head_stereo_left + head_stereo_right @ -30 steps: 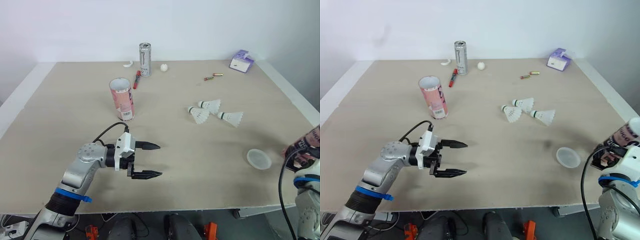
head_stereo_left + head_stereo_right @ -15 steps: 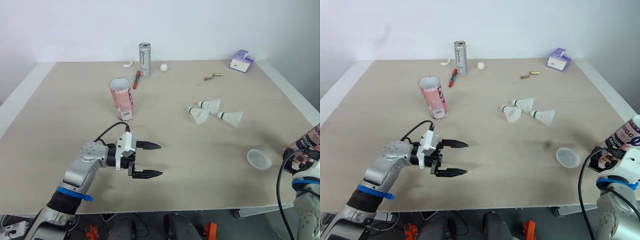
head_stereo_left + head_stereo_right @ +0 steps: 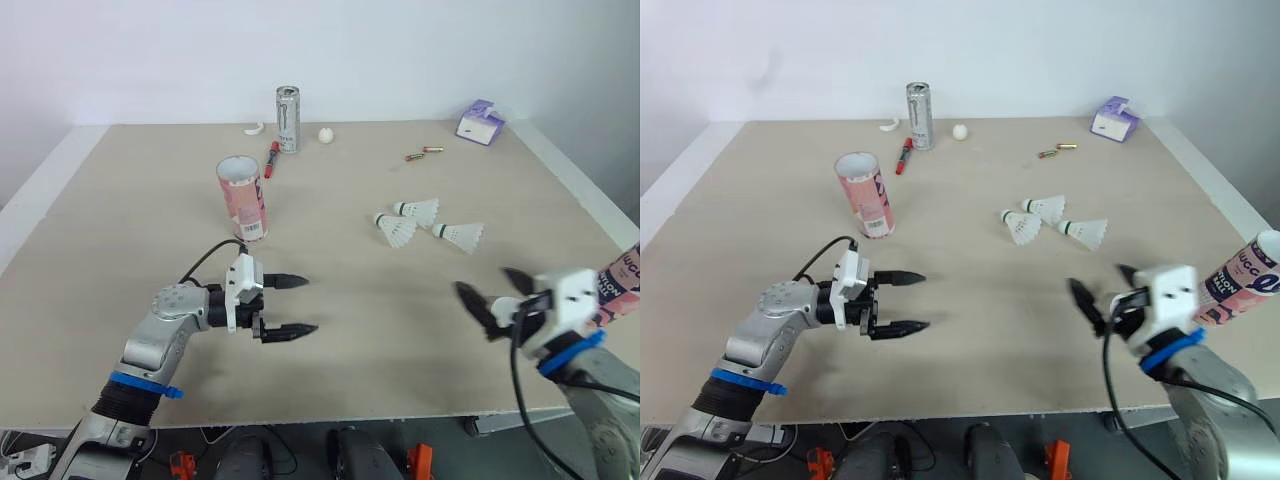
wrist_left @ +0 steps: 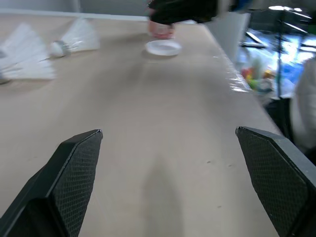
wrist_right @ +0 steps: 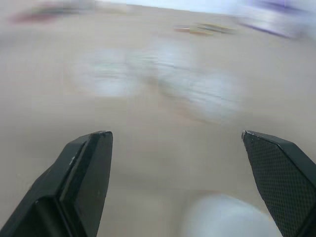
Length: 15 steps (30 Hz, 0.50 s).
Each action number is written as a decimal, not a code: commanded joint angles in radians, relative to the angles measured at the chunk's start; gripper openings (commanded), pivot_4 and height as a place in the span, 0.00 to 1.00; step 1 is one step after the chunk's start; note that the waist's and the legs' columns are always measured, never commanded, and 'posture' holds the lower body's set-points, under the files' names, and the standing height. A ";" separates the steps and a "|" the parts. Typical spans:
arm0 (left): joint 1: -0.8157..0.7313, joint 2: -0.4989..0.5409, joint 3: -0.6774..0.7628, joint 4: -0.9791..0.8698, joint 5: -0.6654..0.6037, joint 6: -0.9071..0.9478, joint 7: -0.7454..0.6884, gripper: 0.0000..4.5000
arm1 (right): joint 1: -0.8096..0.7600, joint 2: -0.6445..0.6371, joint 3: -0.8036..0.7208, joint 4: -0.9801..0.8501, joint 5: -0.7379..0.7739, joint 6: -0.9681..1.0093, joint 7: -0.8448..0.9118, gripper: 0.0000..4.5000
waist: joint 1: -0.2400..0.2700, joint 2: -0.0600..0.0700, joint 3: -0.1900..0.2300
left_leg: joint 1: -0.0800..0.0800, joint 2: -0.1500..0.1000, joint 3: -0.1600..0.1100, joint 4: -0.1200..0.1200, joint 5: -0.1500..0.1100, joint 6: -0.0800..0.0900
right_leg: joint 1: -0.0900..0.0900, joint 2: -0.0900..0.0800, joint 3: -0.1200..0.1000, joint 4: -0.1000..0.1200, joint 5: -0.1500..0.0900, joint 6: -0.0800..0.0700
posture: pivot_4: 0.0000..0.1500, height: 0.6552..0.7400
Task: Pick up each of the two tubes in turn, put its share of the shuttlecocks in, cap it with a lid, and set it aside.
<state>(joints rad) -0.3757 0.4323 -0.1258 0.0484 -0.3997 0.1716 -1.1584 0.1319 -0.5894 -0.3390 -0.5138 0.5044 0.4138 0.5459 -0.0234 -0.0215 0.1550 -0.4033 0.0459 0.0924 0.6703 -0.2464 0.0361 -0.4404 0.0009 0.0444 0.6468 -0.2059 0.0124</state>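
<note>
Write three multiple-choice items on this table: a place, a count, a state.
1. The tall silver drink can stands: A) at the beige table's far edge; B) at its centre; C) at its near edge.
2. White feathered shuttlecocks on it: A) two; B) three; C) five.
3. The pink cardboard tube on its left half is: A) lying down; B) capped; C) upright, open-topped.
1 A, it stands far back by the red marker; 2 B, three lie clustered; 3 C, its open rim faces up.
</note>
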 commanded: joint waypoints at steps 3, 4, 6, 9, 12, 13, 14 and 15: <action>-0.015 0.000 0.072 0.025 0.045 0.001 0.151 1.00 | -0.185 -0.046 0.170 0.109 0.002 -0.164 0.293 0.99 | 0.000 -0.002 0.001 | 0.000 0.000 0.000 0.000 0.000 0.000 | 0.000 0.001 0.000 0.000 0.000 0.000 | 1.00 1.00; -0.008 0.002 0.077 0.023 0.058 0.004 0.179 1.00 | -0.222 -0.049 0.198 0.143 -0.003 -0.185 0.337 0.99 | 0.001 -0.003 0.001 | 0.000 0.000 0.000 0.000 0.000 0.000 | 0.000 0.001 0.001 0.000 0.001 0.000 | 1.00 1.00; 0.007 0.004 0.093 0.015 0.081 0.010 0.238 1.00 | -0.295 -0.048 0.248 0.222 -0.023 -0.229 0.409 0.99 | 0.002 -0.003 0.001 | -0.001 0.000 -0.001 0.000 0.000 0.000 | 0.000 0.001 0.001 0.000 0.002 0.002 | 1.00 1.00; 0.038 0.003 0.129 -0.011 0.103 0.028 0.340 1.00 | -0.400 -0.037 0.309 0.345 -0.048 -0.283 0.501 0.99 | 0.003 -0.004 0.001 | -0.002 0.000 0.000 0.000 -0.001 0.001 | 0.000 0.001 0.001 0.000 0.001 0.003 | 1.00 1.00; 0.065 -0.004 0.165 -0.048 0.116 0.050 0.437 1.00 | -0.469 -0.026 0.347 0.429 -0.057 -0.301 0.559 0.99 | 0.003 -0.004 0.001 | -0.002 0.000 0.000 0.000 -0.002 0.001 | -0.001 0.000 0.001 0.000 0.001 0.003 | 1.00 1.00; 0.076 -0.009 0.178 -0.066 0.123 0.080 0.484 1.00 | -0.495 -0.018 0.360 0.462 -0.069 -0.318 0.572 0.99 | 0.003 -0.004 0.001 | -0.002 -0.001 0.000 0.000 -0.002 0.001 | -0.001 0.000 0.001 0.000 0.001 0.003 | 1.00 1.00; 0.084 -0.018 0.192 -0.078 0.121 0.097 0.519 1.00 | -0.517 -0.011 0.369 0.490 -0.077 -0.328 0.585 0.99 | 0.003 -0.004 0.001 | -0.002 0.000 0.000 0.000 -0.002 0.001 | -0.001 0.000 0.001 0.000 0.001 0.003 | 1.00 1.00; 0.092 -0.025 0.205 -0.091 0.119 0.108 0.550 1.00 | -0.539 -0.003 0.378 0.517 -0.083 -0.336 0.596 0.99 | 0.003 -0.004 0.001 | -0.002 0.000 0.000 0.000 -0.002 0.001 | -0.001 0.000 0.001 0.000 0.001 0.003 | 1.00 1.00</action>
<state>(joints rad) -0.2890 0.4114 0.0445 0.0115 -0.2821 0.2631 -0.6622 -0.3799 -0.5995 0.0386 -0.0159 0.4263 0.1062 1.1169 -0.0202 -0.0260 0.1563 -0.4056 0.0454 0.0921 0.6703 -0.2482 0.0374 -0.4411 0.0004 0.0451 0.6471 -0.2050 0.0154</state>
